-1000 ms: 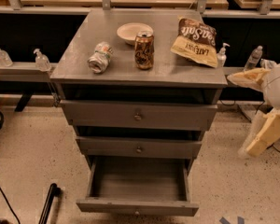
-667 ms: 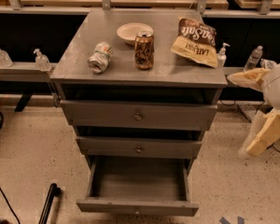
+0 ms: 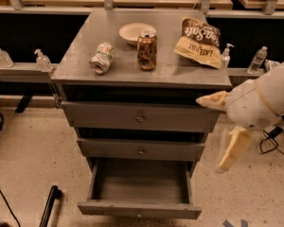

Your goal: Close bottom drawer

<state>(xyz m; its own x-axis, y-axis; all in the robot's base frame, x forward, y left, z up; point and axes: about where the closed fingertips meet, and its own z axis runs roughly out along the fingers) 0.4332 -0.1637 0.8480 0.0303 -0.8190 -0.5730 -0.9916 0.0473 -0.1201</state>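
Observation:
The bottom drawer (image 3: pixel 139 208) of the grey cabinet is pulled out, showing its plain grey box inside; a small round knob sits on its front edge. The mid drawer front (image 3: pixel 141 150) and the top drawer front (image 3: pixel 140 117) above it are pushed in. My gripper (image 3: pixel 222 126) hangs at the cabinet's right side, level with the upper two drawers. Its pale fingers (image 3: pixel 233 148) are spread apart and hold nothing. It is above and to the right of the open bottom drawer and does not touch it.
On the cabinet top (image 3: pixel 80 60) lie a crushed can (image 3: pixel 102 57), a brown can (image 3: pixel 146 50), a white bowl (image 3: pixel 137 32) and a chip bag (image 3: pixel 200 42). Small bottles (image 3: pixel 42 60) stand on side ledges. A black pole (image 3: pixel 49 203) lies on the floor at lower left.
My gripper has moved left and a little down, closer to the cabinet's right side. The bottom drawer stays pulled out as before.

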